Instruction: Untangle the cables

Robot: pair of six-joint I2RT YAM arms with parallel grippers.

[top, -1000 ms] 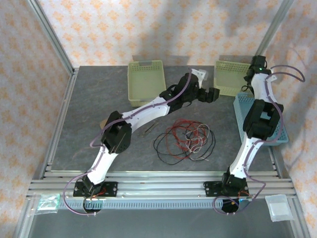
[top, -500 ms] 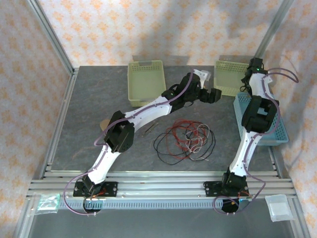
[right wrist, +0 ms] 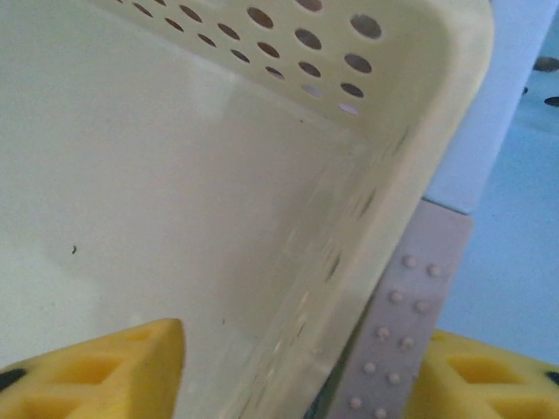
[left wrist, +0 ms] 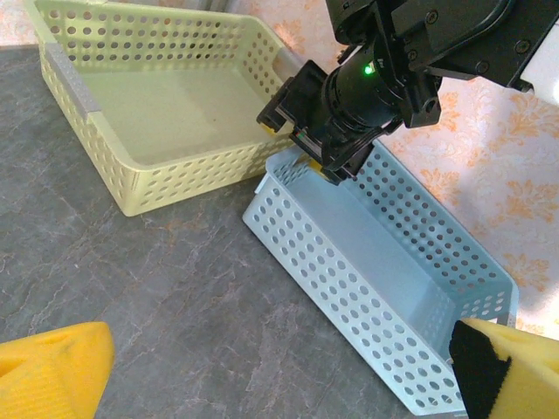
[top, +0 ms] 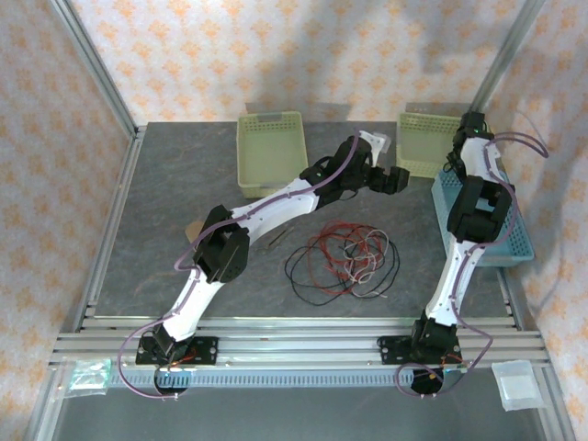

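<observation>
on the table (top: 165,211), tangled cables (top: 344,262), strands indistinct, right claw (right wrist: 288,384) seemingly parted

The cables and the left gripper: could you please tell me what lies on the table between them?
Nothing lies there: in the top view, the stretch of grey table between the left gripper and the cables is bare.

Red, black, whitish cables (top: 342,257); blue basket (left wrist: 325,262); yellow basket (left wrist: 175,179)

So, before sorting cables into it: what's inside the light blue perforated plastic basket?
The light blue perforated plastic basket looks empty; the right arm hides one corner.
</observation>
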